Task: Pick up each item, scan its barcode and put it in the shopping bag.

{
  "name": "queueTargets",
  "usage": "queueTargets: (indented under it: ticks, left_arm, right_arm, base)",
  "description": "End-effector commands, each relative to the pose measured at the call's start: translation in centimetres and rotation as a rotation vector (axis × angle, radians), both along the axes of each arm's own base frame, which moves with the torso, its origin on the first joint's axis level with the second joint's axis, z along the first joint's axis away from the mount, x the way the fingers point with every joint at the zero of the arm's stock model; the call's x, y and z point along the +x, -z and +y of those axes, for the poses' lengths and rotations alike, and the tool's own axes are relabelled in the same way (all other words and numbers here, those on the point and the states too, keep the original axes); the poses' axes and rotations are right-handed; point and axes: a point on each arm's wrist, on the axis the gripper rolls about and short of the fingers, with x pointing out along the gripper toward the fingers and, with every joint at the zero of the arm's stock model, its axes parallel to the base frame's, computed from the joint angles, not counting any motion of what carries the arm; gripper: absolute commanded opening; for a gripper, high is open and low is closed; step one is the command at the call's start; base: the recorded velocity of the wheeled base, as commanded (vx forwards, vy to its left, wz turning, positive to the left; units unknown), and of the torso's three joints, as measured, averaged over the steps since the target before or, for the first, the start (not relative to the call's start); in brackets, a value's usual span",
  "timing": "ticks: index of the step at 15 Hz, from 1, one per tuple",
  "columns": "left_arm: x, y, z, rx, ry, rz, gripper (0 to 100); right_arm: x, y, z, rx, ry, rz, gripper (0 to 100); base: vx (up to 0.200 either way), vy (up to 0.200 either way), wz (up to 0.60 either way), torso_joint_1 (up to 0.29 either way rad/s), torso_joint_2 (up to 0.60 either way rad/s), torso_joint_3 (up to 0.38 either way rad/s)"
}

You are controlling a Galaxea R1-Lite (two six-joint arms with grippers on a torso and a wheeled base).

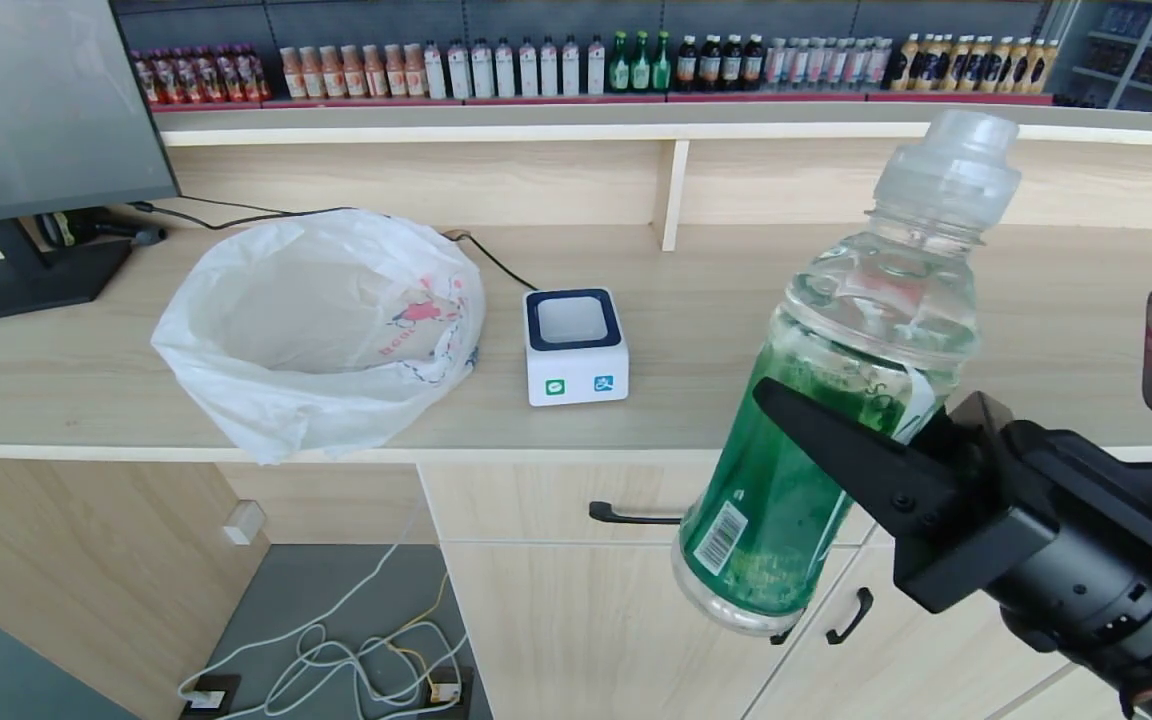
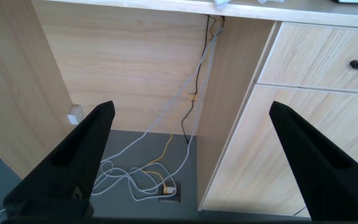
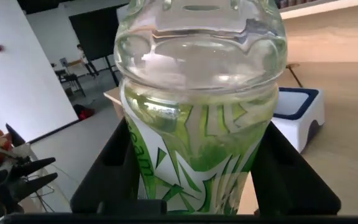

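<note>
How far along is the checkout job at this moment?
Done: nothing apparent; the shopping bag looks empty. In hand: the right gripper holds a green-labelled bottle in front of the counter, away from the scanner. To do: scan its barcode, then bag it. The left gripper is open in front of the counter.

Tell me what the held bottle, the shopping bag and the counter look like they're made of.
The bottle: clear glossy plastic, probably; you see through its upper part, with a green printed film label below.
The shopping bag: thin white plastic film, crinkled and slightly translucent.
The counter: matte, light wood-grain surface; likely laminate, though solid wood can't be ruled out.
</note>
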Motion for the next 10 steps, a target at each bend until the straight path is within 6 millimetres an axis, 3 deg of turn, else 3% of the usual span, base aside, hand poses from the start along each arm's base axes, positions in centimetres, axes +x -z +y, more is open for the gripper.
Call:
queueTargets:
  ticks: [1, 6, 10]
  left_arm:
    - [0.0, 0.0, 0.0, 0.000, 0.000, -0.002, 100]
    - [0.0, 0.0, 0.0, 0.000, 0.000, 0.000, 100]
    - [0.0, 0.0, 0.0, 0.000, 0.003, 0.000, 100]
  right_arm:
    - [0.4, 0.6, 0.4, -0.033, 0.049, -0.001, 0]
    - [1.2, 1.2, 0.3, -0.134, 0.373, -0.047, 0]
    - [2.0, 1.2, 0.6, -0.184, 0.481, -0.078, 0]
  base:
    - [0.000, 0.000, 0.00, 0.000, 0.00, 0.000]
    - [0.000, 0.000, 0.00, 0.000, 0.00, 0.000]
    - [0.000, 0.000, 0.00, 0.000, 0.00, 0.000]
